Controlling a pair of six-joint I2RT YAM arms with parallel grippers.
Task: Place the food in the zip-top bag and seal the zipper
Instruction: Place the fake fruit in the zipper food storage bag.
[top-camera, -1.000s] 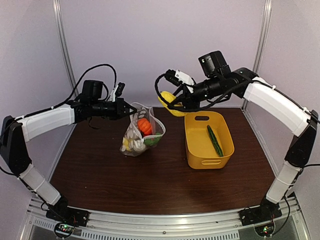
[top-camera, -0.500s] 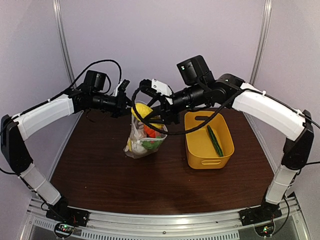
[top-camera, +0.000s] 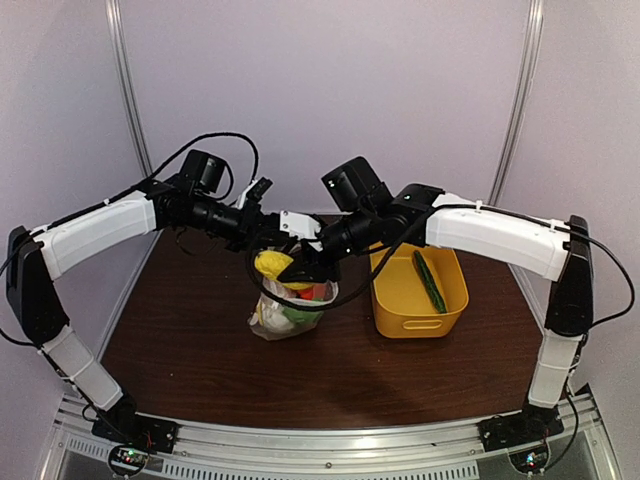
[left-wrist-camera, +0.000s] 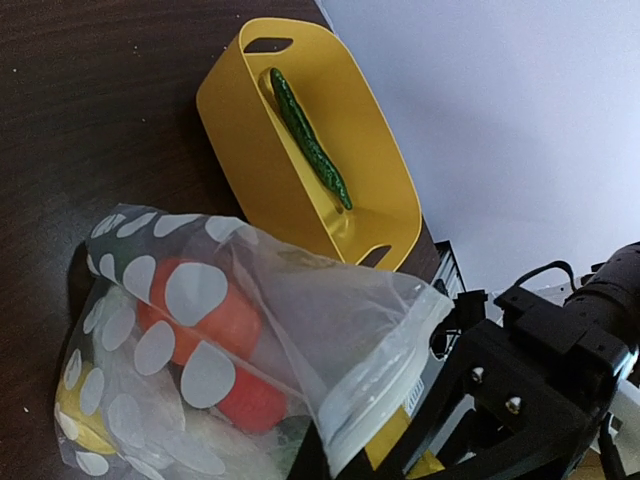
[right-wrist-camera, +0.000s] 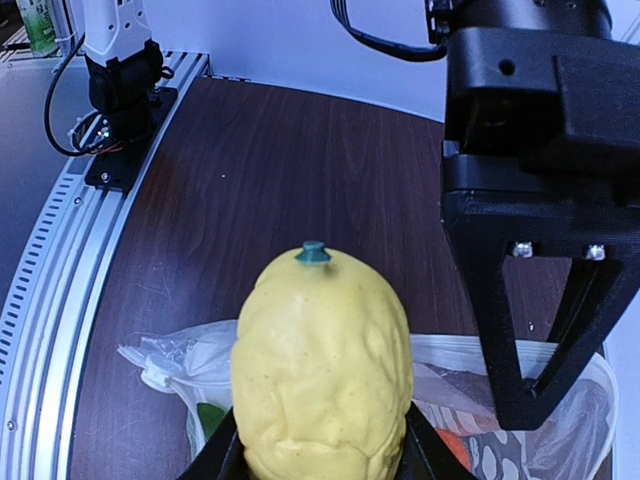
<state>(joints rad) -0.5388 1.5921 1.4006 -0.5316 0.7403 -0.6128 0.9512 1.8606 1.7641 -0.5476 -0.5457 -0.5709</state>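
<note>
The zip-top bag stands mid-table, clear with white dots, holding red, orange, white and green food. My left gripper is shut on its mouth edge and holds it up. In the left wrist view the pale zipper runs along the bag rim down to my left gripper. My right gripper is shut on a bumpy yellow food piece right over the open mouth. The right wrist view shows the yellow piece between the jaws of the right gripper, bag below. A green cucumber lies in the basket.
The yellow basket stands right of the bag, close to it; in the left wrist view the basket holds only the cucumber. Both grippers crowd together above the bag. The left gripper's black frame hangs just beside the yellow piece.
My right arm carried the yellow piece left and lowered it to the bag's mouth. The left gripper shifted right, holding the bag edge.
</note>
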